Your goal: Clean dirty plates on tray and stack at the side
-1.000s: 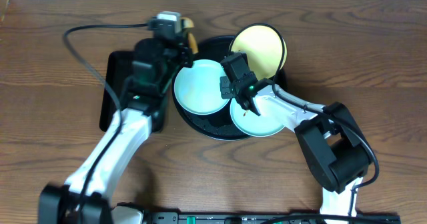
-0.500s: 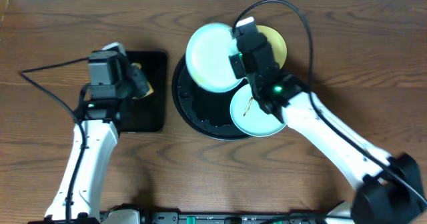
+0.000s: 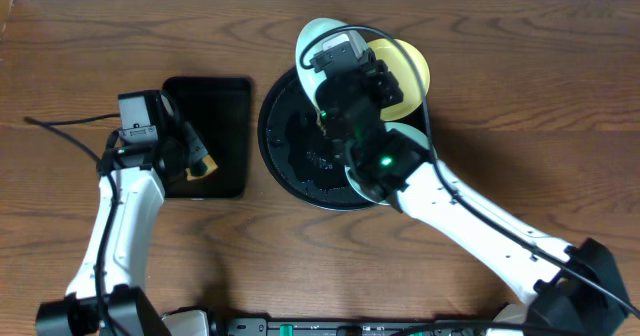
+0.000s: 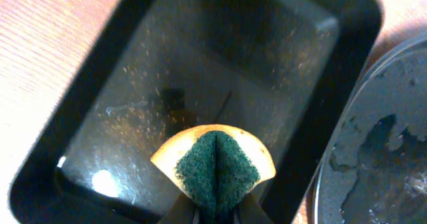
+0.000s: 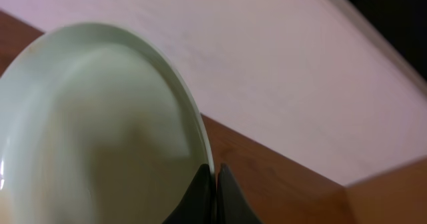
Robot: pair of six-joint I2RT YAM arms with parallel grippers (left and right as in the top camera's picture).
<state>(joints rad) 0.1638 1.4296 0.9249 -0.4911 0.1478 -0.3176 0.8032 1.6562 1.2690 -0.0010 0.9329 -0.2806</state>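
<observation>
My right gripper [image 3: 326, 58] is shut on the rim of a pale mint plate [image 3: 312, 34], holding it tilted up over the back edge of the round black tray [image 3: 290, 146]. In the right wrist view the fingers [image 5: 203, 187] pinch that plate [image 5: 100, 131] at its edge. A yellow plate [image 3: 408, 66] leans on the tray's far right rim. A second mint plate [image 3: 408, 136] lies at the tray's right, mostly under my right arm. My left gripper [image 3: 190, 158] is shut on a folded yellow-and-green sponge [image 4: 215, 167] above the rectangular tray.
A small rectangular black tray [image 3: 215, 111] sits left of the round one; its floor [image 4: 200, 64] is speckled with crumbs. The round tray's wet, smeared surface [image 4: 387, 144] shows at the right of the left wrist view. Brown wood tabletop [image 3: 520, 96] surrounds both.
The left arm carried the sponge from the round tray leftward to the rectangular tray. The right gripper lifted the mint plate off the tray and tilted it up toward the back.
</observation>
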